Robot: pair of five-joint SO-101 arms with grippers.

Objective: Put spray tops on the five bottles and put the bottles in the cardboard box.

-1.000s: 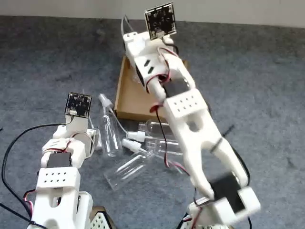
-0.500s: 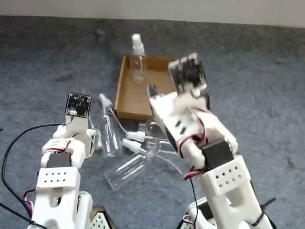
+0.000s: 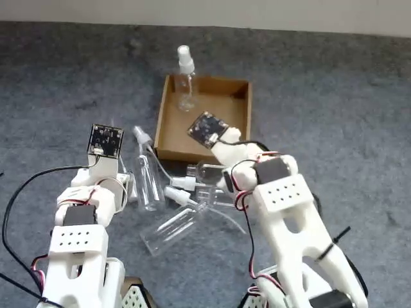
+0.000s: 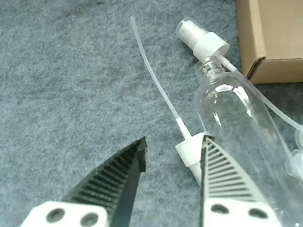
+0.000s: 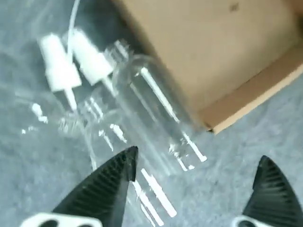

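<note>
Nearest the arms' bases, a single bottle [image 3: 172, 230] was seen lying on its side on the grey carpet [image 3: 334, 115], capless as far as could be told. A little farther out, the left gripper [image 4: 173, 144] was held low over the carpet, its fingers moderately apart with nothing gripped. A loose spray top [image 4: 188, 152] lay touching the inner face of one finger, its thin tube stretched out across the carpet. Just beside it lay a clear bottle [image 4: 236, 123], and a second spray top [image 4: 202, 39] rested at its neck, not fitted, its tube running alongside the bottle.

The right gripper [image 5: 197, 158] was held with its fingers spread wide and empty above a pair of bottles [image 5: 156, 109] lying side by side. Two further spray tops [image 5: 57, 68] lay at their necks; whether these were fitted could not be told. One corner of the cardboard box [image 3: 221, 106] lay just beyond them.

Farthest off, inside the box near its back wall, an upright bottle [image 3: 186, 96] stood with a white top [image 3: 185, 59] fitted.
</note>
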